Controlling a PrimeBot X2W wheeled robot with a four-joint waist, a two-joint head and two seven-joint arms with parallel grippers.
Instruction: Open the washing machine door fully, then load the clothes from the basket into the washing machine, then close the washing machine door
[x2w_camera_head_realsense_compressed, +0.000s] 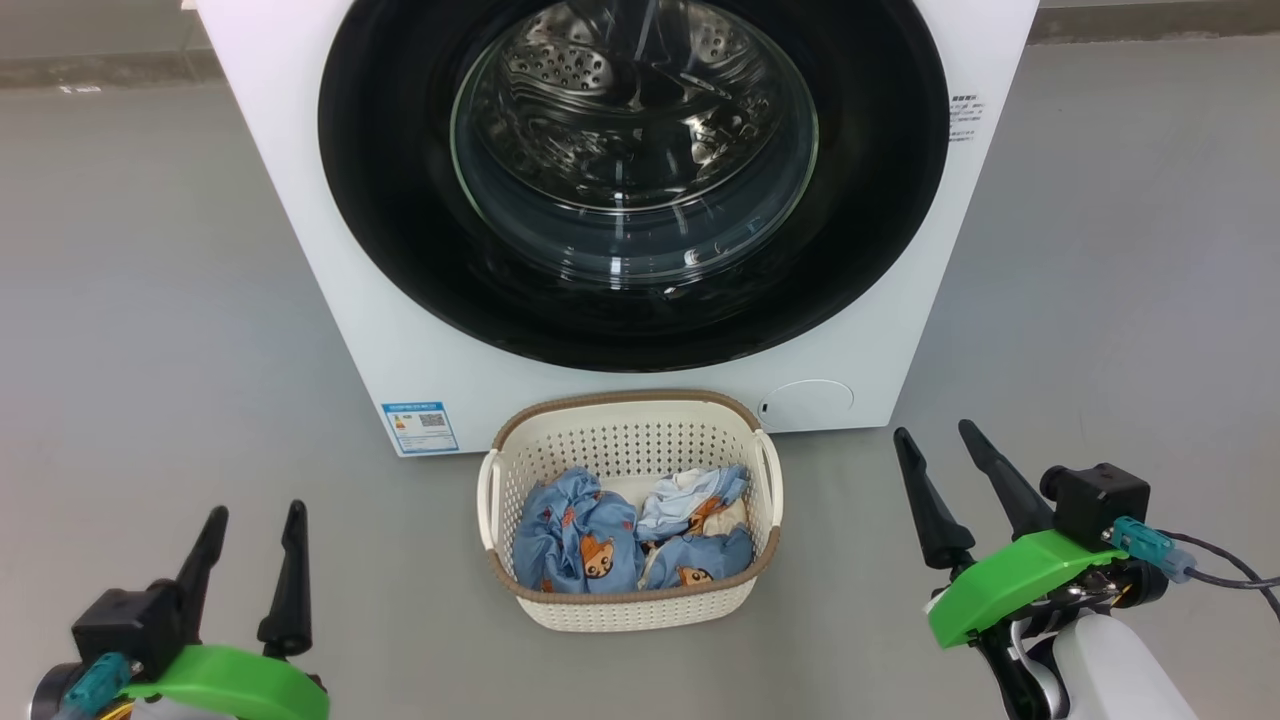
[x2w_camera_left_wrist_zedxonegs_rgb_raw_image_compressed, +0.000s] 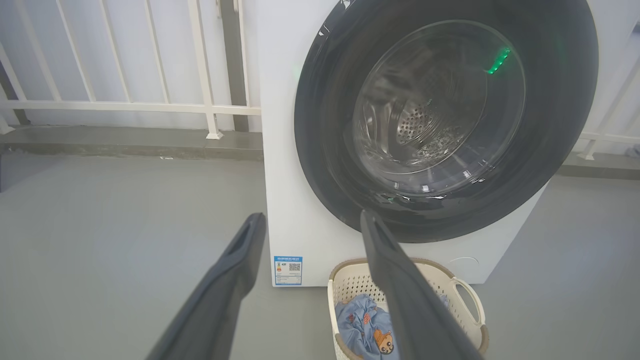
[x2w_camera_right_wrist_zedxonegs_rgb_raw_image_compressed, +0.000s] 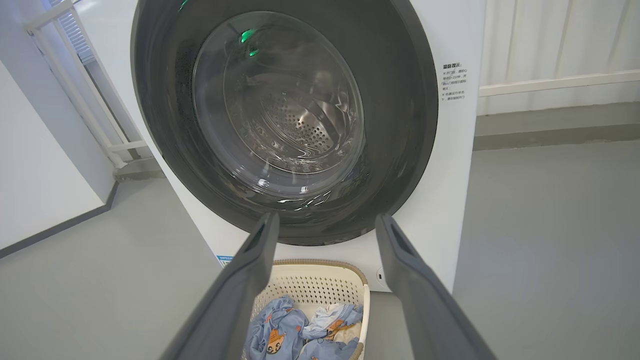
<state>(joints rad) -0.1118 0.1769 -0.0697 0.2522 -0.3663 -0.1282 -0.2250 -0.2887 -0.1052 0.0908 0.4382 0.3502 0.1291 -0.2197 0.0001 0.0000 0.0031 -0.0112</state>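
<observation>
Plainly, the washing machine (x2w_camera_head_realsense_compressed: 330, 300) stands square on the floor (x2w_camera_head_realsense_compressed: 150, 300) with its front turned to the robot, which puts the washing machine door (x2w_camera_head_realsense_compressed: 400, 200) within reach of either arm. The door lies shut, flush against the white front. Its wide black rim is unbroken, and the steel drum (x2w_camera_head_realsense_compressed: 620, 90) shows through the glass bowl. By my reading the first step, opening it fully, is not yet begun. I cannot make out a handle or a hinge side on the rim.

The basket (x2w_camera_head_realsense_compressed: 630, 440) sits on the floor just before the machine's lower front edge, centred under the door. That looks chosen to keep the carry up into the drum short. Whether the swinging door would clear the basket's rim I cannot tell. The clothes (x2w_camera_head_realsense_compressed: 580, 540) lie crumpled in the bottom of the basket: blue pieces with orange fox faces, and a paler one with cream showing.

The left claw (x2w_camera_head_realsense_compressed: 257, 510) and the right claw (x2w_camera_head_realsense_compressed: 935, 430) hover on either side of the basket, well apart from it. Each has its two dark fingers spread wide and holds nothing. Both point toward the machine, and each wrist view frames the door's lower rim between the fingers.

The floor is smooth, matt grey. Behind the machine a white railing (x2w_camera_left_wrist_zedxonegs_rgb_raw_image_compressed: 125, 105) runs above a low grey ledge (x2w_camera_left_wrist_zedxonegs_rgb_raw_image_compressed: 125, 142). A small blue label (x2w_camera_head_realsense_compressed: 420, 427) marks the lower left corner of the machine's front.
</observation>
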